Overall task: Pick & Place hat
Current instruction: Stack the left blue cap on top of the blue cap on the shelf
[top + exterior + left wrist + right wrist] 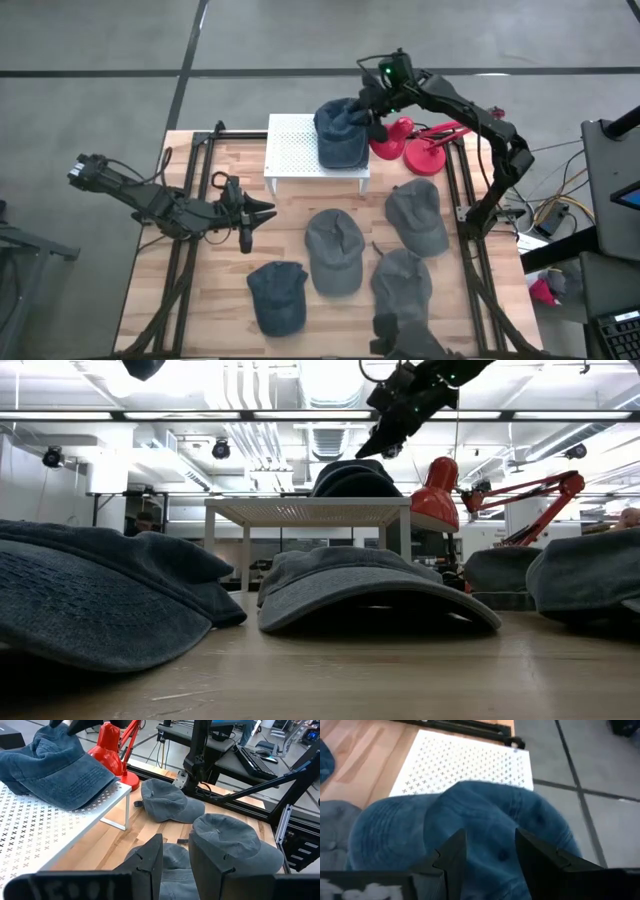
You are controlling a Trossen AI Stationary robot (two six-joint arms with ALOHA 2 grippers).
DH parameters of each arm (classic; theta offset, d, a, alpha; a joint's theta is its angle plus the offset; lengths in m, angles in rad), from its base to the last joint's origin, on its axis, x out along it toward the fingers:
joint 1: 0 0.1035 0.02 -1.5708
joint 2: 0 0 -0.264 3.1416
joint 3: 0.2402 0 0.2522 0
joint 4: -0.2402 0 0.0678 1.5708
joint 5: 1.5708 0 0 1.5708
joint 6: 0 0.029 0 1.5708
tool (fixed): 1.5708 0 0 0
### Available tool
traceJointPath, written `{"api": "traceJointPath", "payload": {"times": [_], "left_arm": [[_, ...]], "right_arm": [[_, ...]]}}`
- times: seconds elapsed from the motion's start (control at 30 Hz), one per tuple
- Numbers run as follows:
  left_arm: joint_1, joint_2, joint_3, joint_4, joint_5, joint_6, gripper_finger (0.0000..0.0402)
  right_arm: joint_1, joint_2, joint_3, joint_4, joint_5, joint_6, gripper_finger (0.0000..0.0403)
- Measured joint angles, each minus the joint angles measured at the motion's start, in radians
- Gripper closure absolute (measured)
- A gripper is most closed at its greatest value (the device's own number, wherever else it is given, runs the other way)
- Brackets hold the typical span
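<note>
A blue hat (340,135) lies on the right half of the white perforated stand (295,145), with its brim (82,782) flat on the stand's top and its crown toward the far edge. My right gripper (375,108) hovers just above the crown (490,835). It is open, and its fingers straddle the crown's button without touching it. In the low view the right gripper (385,448) stands clear above the hat (350,475). My left gripper (262,211) waits above the table's left half. Its fingers (150,865) are a little apart, with nothing between them.
Three grey hats (333,250) (418,215) (402,280) and a second blue one (277,295) lie on the wooden table in front of the stand. A red desk lamp (408,140) stands right of the stand, close under my right arm.
</note>
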Motion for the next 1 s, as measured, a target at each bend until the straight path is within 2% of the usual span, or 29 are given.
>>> {"api": "traceJointPath", "payload": {"times": [0.2,0.6,1.0], "left_arm": [[0.0,0.0,0.0,0.0,0.0,0.0,0.0305],[0.0,0.0,0.0,0.0,0.013,0.002,0.0305],[0.001,0.0,0.0,0.0,0.026,0.003,0.0305]], "right_arm": [[0.01,0.001,0.0,-0.069,0.052,-0.001,0.0251],[0.018,0.001,0.0,-0.171,0.078,-0.024,0.0271],[0.038,-0.007,0.0,-0.217,0.078,-0.021,0.0258]]}}
